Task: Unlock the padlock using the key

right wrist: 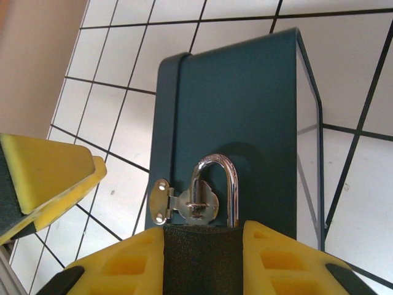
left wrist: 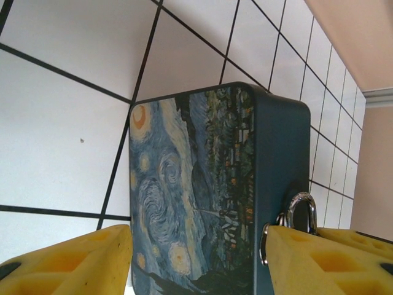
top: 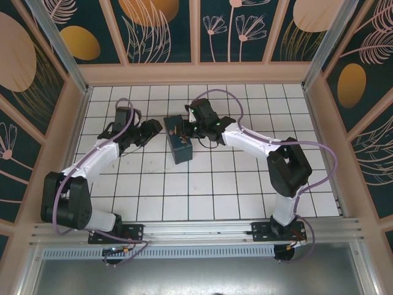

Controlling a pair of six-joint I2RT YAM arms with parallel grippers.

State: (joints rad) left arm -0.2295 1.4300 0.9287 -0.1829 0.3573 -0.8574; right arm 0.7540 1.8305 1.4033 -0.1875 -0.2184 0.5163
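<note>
The padlock has a dark body and a silvery shackle that passes through the hasp of a teal box. My right gripper is shut on the padlock body, one yellow finger on each side. The box has a swirl-painted face turned toward my left gripper, which stands open with its yellow fingers on either side of that face. I cannot tell whether they touch the box. The shackle peeks past the right-hand finger. The key is out of view.
The box stands near the middle back of the white tiled floor, with my left gripper at its left side and right gripper on the padlock. Painted walls enclose the floor. A left-gripper finger shows beside the box.
</note>
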